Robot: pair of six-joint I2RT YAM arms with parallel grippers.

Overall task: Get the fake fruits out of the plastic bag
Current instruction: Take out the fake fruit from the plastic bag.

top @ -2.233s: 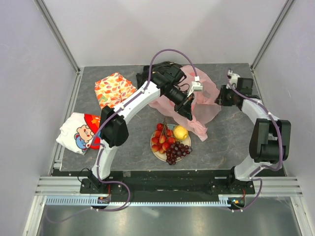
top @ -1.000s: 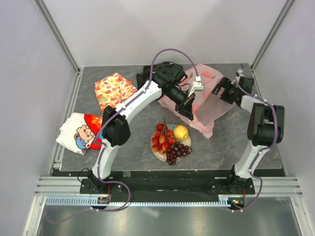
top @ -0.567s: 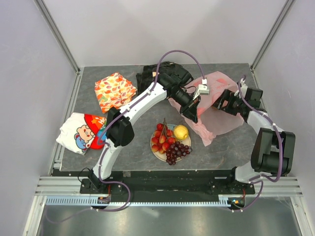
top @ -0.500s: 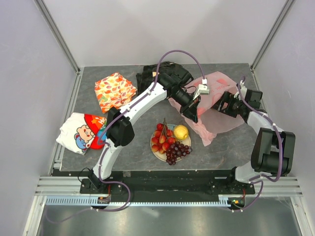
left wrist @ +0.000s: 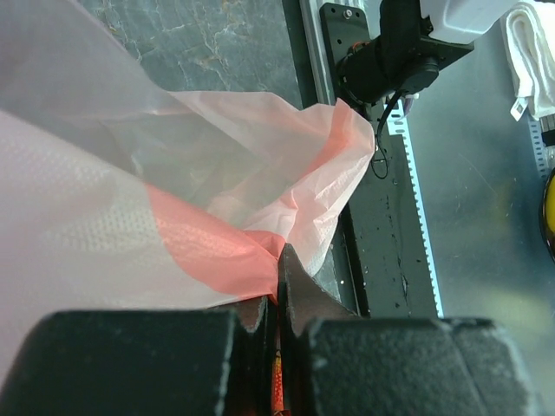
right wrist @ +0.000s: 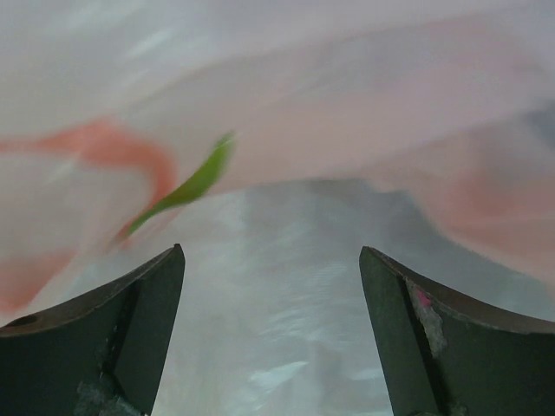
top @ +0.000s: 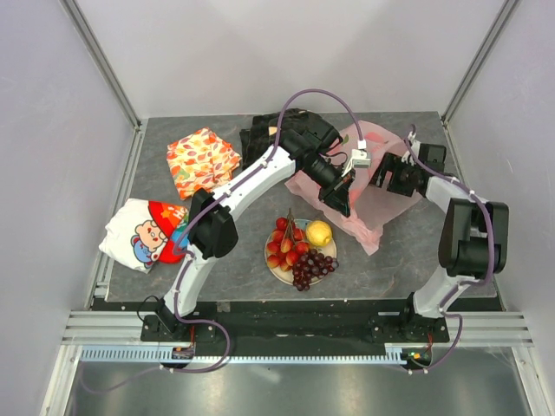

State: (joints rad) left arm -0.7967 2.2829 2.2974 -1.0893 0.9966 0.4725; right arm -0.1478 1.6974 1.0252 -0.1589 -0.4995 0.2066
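The pink translucent plastic bag (top: pixel 368 201) lies crumpled on the grey table right of centre. My left gripper (top: pixel 342 196) is shut on a fold of the bag (left wrist: pixel 173 191), the film pinched between its fingers (left wrist: pixel 299 290). My right gripper (top: pixel 382 174) is open at the bag's right side. Between its spread fingertips (right wrist: pixel 165 269) the bag (right wrist: pixel 277 130) fills the view, and nothing is gripped. The fake fruits sit on a plate (top: pixel 274 272) in front of the bag: red fruits (top: pixel 284 243), a yellow lemon (top: pixel 318 233) and purple grapes (top: pixel 314 267).
An orange leaf-print cloth (top: pixel 201 159) lies at the back left. A black cloth (top: pixel 264 132) sits behind the left arm. A white-and-red cartoon cloth (top: pixel 143 232) rests at the left edge. Frame rails border the table.
My right gripper stayed at the bag's right side and opened wide. The left gripper kept its pinch and the bag shifted and flattened.
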